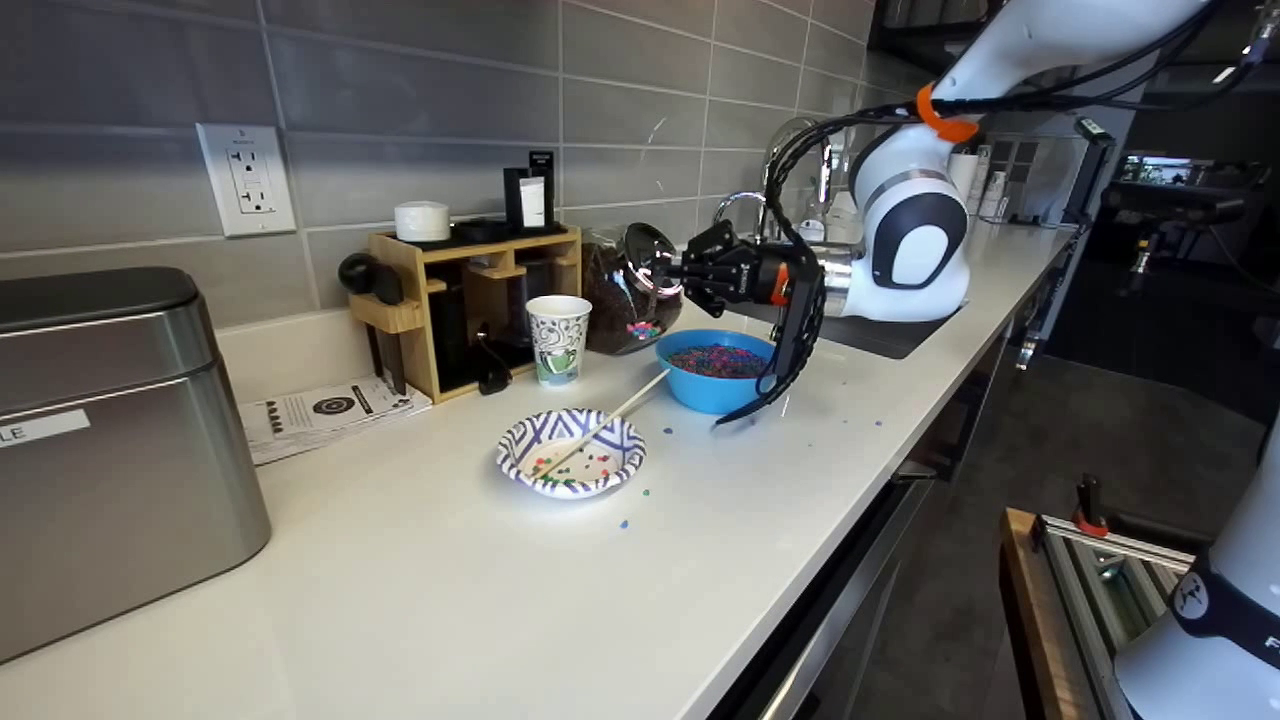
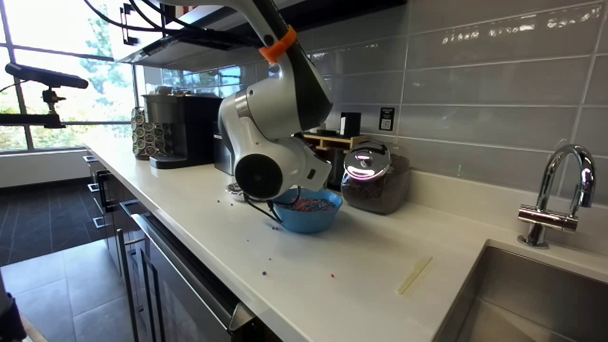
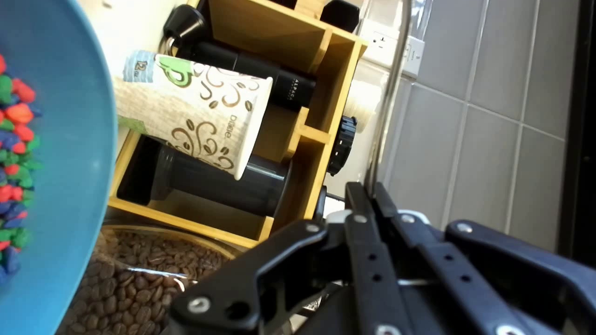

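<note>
Grey tile backsplash behind a long white counter; sink and chrome tap at its near end in an exterior view. Also standing on it: steel bin, coffee machine, wooden organizer. Pale flat strip and stray bits lie loose. Black cables hang from the wrist, crossing in front of the blue bowl in both exterior views.

Gripper: fingers together, clamped on a thin metal rod. Rod is up off the counter, near the bowl and the bean jar.

Obscured: rod's far end runs out of the top of the wrist view. Coloured clump shows against the jar, below the fingers; its support is too small to make out. Arm hides the gripper in an exterior view. Bin is cut off at the frame edge.

Contents: blue bowl, many small red, green and blue pieces. Patterned paper bowl, thin scatter of similar pieces; stick leans over its rim toward the blue bowl, contact unclear. Jar, coffee beans. Paper cup upright before the organizer, interior not visible.
</note>
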Robot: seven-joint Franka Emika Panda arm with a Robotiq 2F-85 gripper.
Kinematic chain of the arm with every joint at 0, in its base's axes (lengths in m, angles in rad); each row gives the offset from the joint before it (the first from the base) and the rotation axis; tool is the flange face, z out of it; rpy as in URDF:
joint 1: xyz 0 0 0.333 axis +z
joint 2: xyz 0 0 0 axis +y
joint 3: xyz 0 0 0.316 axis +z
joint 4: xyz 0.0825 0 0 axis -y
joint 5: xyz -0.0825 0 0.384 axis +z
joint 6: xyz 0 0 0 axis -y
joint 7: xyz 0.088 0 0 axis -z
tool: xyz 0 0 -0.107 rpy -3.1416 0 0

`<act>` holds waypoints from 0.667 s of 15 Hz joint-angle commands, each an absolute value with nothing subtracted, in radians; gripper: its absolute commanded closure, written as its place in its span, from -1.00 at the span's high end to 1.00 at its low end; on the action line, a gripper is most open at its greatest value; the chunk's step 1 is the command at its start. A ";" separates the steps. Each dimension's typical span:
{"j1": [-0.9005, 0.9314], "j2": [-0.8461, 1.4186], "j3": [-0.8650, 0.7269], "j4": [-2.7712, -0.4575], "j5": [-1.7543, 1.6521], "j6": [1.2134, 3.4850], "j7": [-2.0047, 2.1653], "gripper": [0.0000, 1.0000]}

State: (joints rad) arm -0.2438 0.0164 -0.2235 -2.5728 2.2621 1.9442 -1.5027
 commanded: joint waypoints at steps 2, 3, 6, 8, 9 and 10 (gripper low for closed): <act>-0.211 0.071 -0.206 -2.528 2.331 1.981 -1.543 -1.00; -0.205 0.080 -0.203 -2.523 2.341 1.979 -1.544 -1.00; -0.186 0.107 -0.193 -2.508 2.389 1.985 -1.584 -1.00; -0.170 0.125 -0.186 -2.502 2.431 1.991 -1.628 -1.00; -0.163 0.133 -0.183 -2.499 2.452 1.998 -1.654 -1.00; -0.155 0.140 -0.179 -2.496 2.472 2.005 -1.677 -1.00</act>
